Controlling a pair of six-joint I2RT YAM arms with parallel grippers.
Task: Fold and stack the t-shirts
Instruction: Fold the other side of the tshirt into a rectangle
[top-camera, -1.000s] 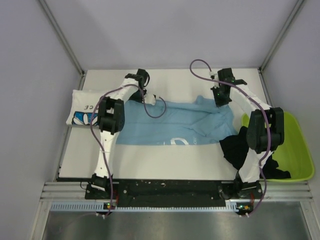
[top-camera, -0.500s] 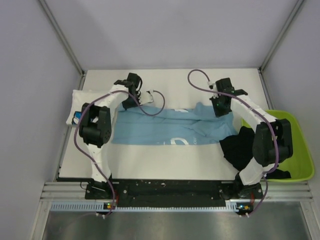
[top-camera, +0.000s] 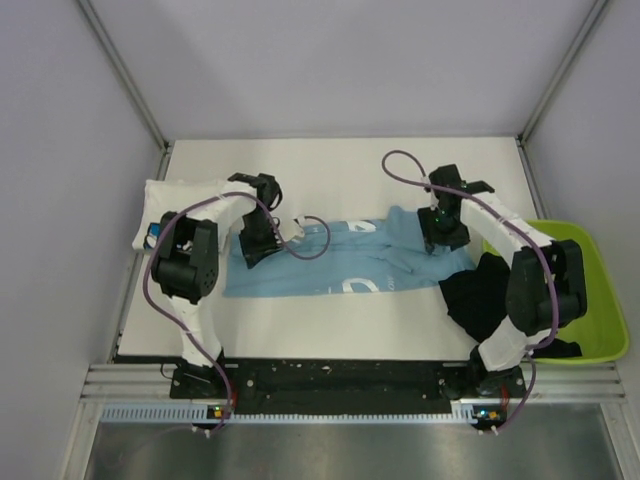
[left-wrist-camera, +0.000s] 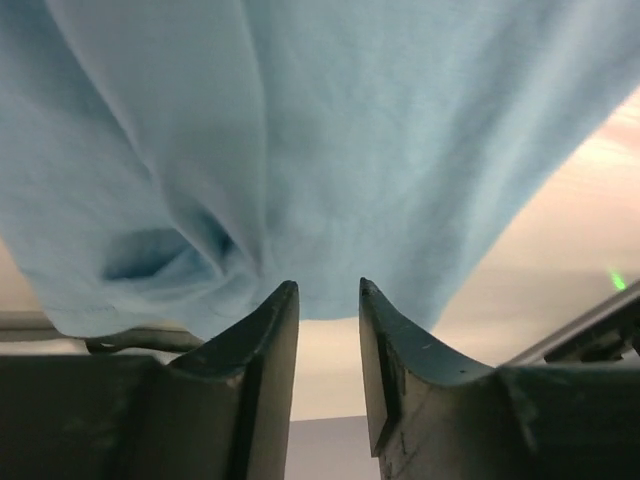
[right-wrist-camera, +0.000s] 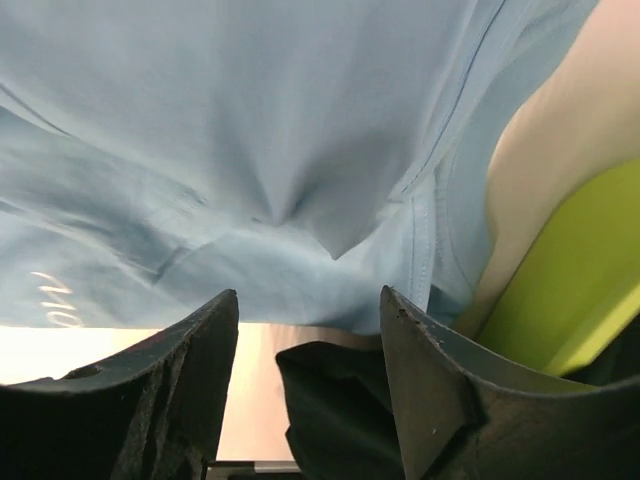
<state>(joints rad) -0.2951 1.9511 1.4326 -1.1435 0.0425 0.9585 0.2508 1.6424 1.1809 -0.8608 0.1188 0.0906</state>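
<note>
The light blue t-shirt (top-camera: 340, 262) lies folded into a long band across the middle of the table. My left gripper (top-camera: 250, 245) hovers over its left end. In the left wrist view the gripper (left-wrist-camera: 328, 285) is open, with nothing between the fingers and the blue cloth (left-wrist-camera: 330, 150) just past the tips. My right gripper (top-camera: 437, 240) is over the shirt's right end. It is open wide (right-wrist-camera: 308, 292) and off the blue cloth (right-wrist-camera: 250, 130). The white t-shirt (top-camera: 170, 195) lies folded at the far left. The black t-shirt (top-camera: 480, 295) hangs over the bin's near-left rim.
The lime-green bin (top-camera: 600, 290) stands at the table's right edge, and its wall (right-wrist-camera: 570, 290) shows close to my right fingers. Black cloth (right-wrist-camera: 330, 400) lies below them. Grey walls close in the table on the left, far and right sides. Purple cables loop off both wrists.
Both grippers came toward the near side, carrying the blue shirt's far edge over itself. Both then opened and let the cloth go. The shirt is now a narrower band.
</note>
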